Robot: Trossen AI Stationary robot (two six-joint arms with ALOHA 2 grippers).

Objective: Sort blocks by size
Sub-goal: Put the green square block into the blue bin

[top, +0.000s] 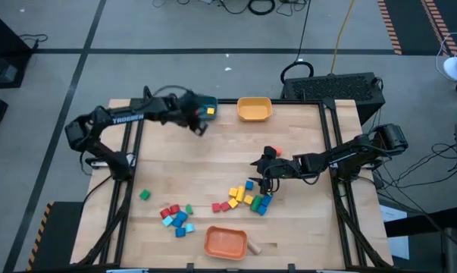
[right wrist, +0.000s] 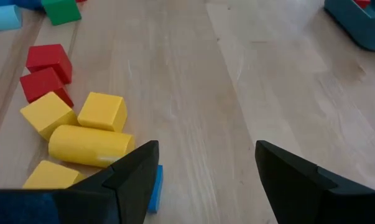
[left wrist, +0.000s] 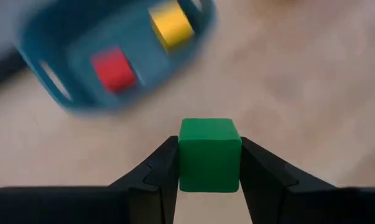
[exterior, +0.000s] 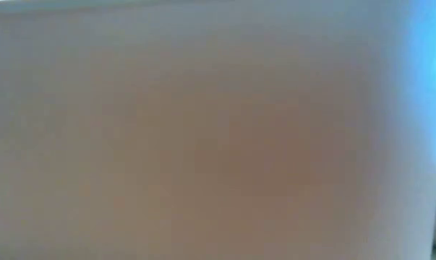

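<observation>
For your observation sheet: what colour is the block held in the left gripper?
Green block, best seen in the left wrist view.

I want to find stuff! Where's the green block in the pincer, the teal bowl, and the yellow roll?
green block (left wrist: 209,154), left wrist view, front face.
teal bowl (left wrist: 69,93), left wrist view, wall.
yellow roll (right wrist: 91,145), right wrist view, curved side.

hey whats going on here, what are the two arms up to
The robot is sorting toy blocks into bowls. The left claw is shut on a green cube, held near the teal bowl at the far edge of the table; that bowl already holds a red block and a yellow block. The right claw is open just behind the pile of yellow blocks near the table's front. A yellow bowl and an orange bowl also sit on the table.
</observation>
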